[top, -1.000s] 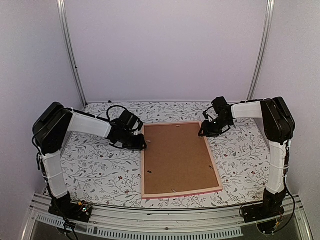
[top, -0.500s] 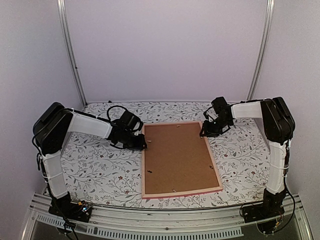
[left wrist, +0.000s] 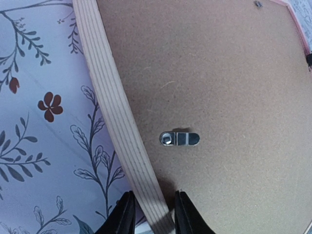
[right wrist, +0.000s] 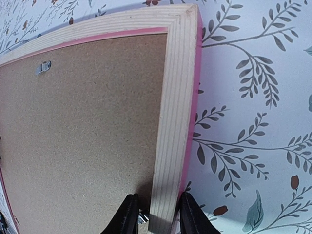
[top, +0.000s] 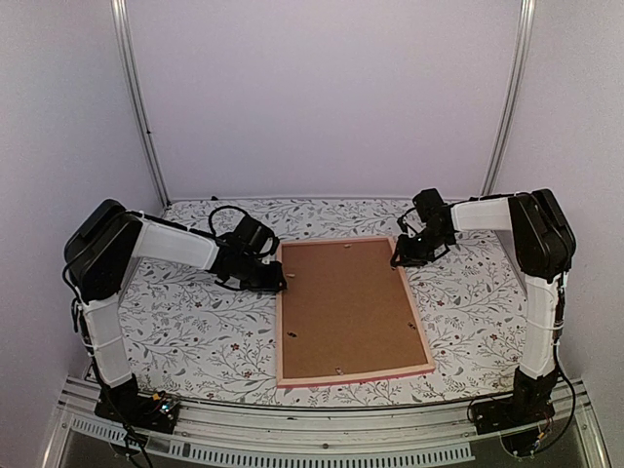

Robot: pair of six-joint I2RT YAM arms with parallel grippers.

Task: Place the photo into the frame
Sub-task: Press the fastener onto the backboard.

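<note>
The frame (top: 351, 376) lies face down mid-table on the floral cloth (top: 195, 331), its brown backing board (top: 346, 307) up. The left gripper (left wrist: 152, 214) straddles the left rail near the far end, jaws pinching the bare wood, with a metal clip (left wrist: 180, 138) just beyond on the board. The right gripper (right wrist: 158, 217) straddles the right rail, not yet closed on it, close to the far corner. Whether a print sits beneath that board can't be told from here.

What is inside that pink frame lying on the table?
A brown backing board fills the pink frame, with small metal clips near its edges. Whether a photo lies under the board cannot be seen.
</note>
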